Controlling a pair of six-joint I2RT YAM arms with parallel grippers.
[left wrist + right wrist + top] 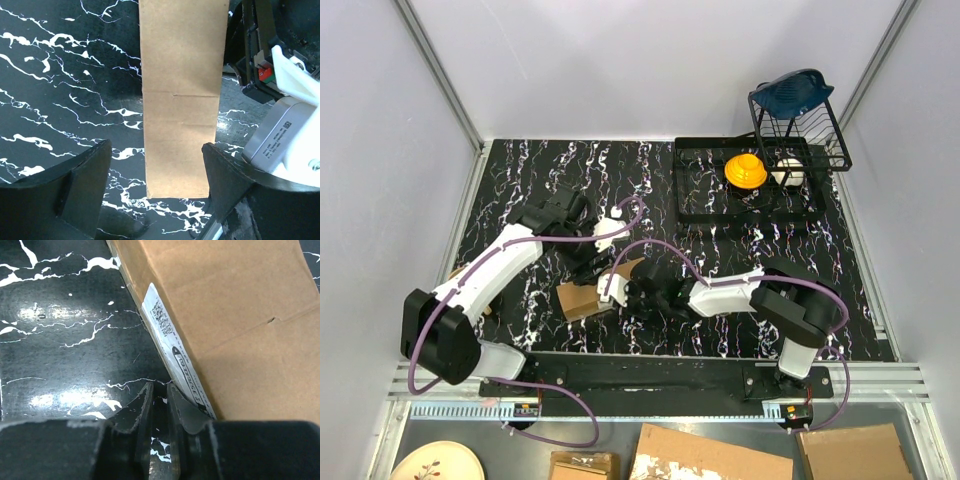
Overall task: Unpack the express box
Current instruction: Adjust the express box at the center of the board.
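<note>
1. Flat cardboard pieces (715, 458) with white patches lie nearest, below the desk's near edge. With them are a small brown carton (582, 466) and a patterned plate (435, 465).
2. Both arm bases sit on the rail along the near edge of the black marbled desk (520, 170).
3. The express box (582, 298) lies on the desk close to the near edge, left of the middle, between the two grippers. Its visible brown faces are closed, so its contents cannot be seen.
4. A white shipping label (170, 340) runs along the box's lower side, down toward the desk.
5. The left gripper (155, 150) is spread wide and straddles one end of the box. A black finger (85, 185) stands on either side of the carton, the left one clearly apart from it; nothing is grasped.
6. The right gripper (159, 390) is low at the label side of the box, its jaws drawn almost together with only a thin slit between. No object shows between them. One tip sits against the label's edge.
7. A flat black wire tray (678, 180) occupies the desk's far right corner. In it stands a yellow-orange round item (746, 170), with a cream item (788, 172) just beside it.
8. A raised black wire basket (815, 140) stands at the tray's right end, over the cream item. A dark blue object (792, 92) rests on top of it.
</note>
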